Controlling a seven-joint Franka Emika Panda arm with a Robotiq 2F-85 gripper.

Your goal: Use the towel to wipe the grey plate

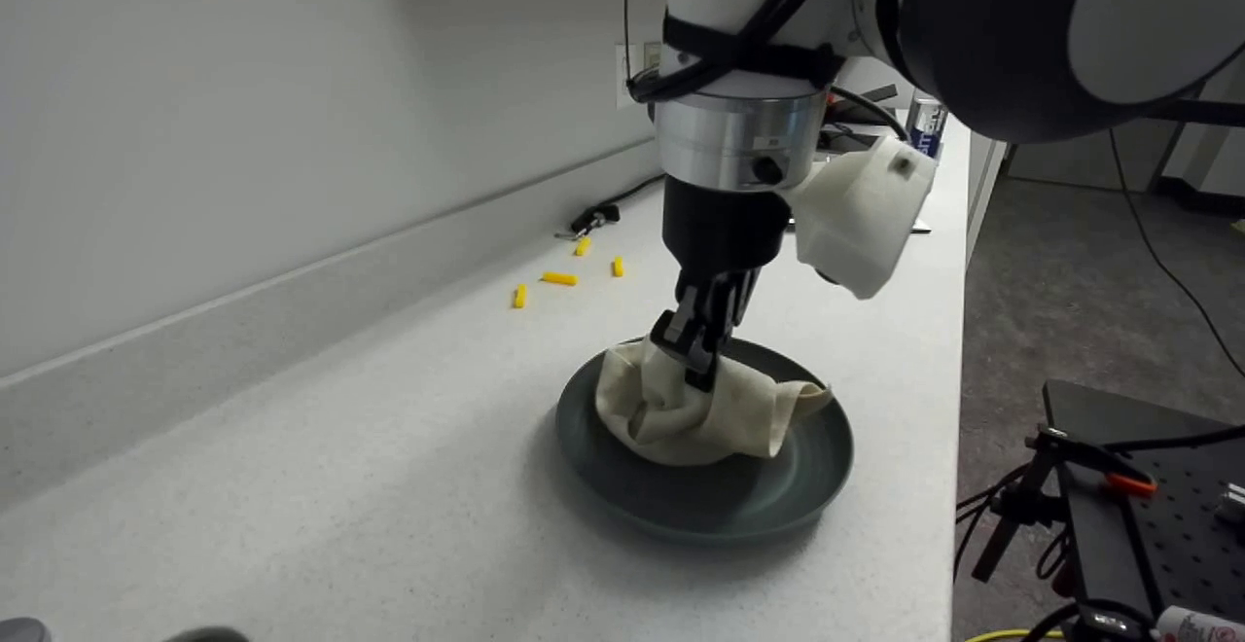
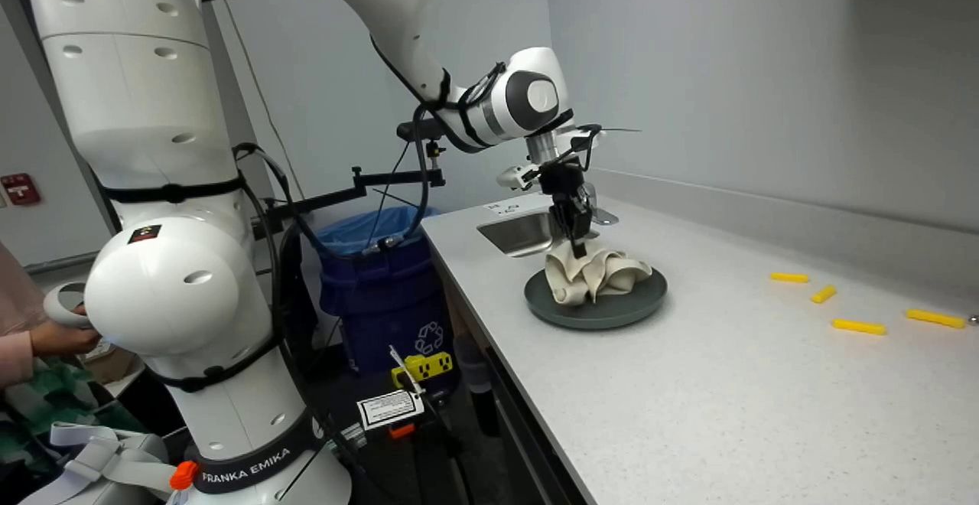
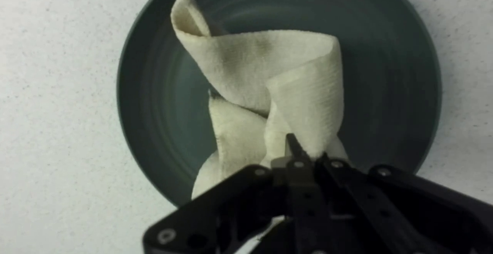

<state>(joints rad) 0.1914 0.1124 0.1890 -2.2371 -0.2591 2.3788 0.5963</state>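
Wiping the plate [image 3: 389,77]: likely the step in hand; how much is done cannot be told.
Gripper [image 3: 309,154]: clamped on a fold of the towel [image 3: 308,96], tips pointing down over the plate.
Towel: bunched on the plate, its left end curled up in the wrist view.
Pinched fold: only a small part seems held, so drag could pull it free.
Bare near part: a loose bunch may rub unevenly and miss this side of the plate, uncovered in both exterior views.
Unbraced plate: nothing is seen to hold it, so a sideways push could carry it along the counter [image 1: 418,486], whose edge runs near its right side in an exterior view.
Tips: pressing too low could bring them down on the plate.
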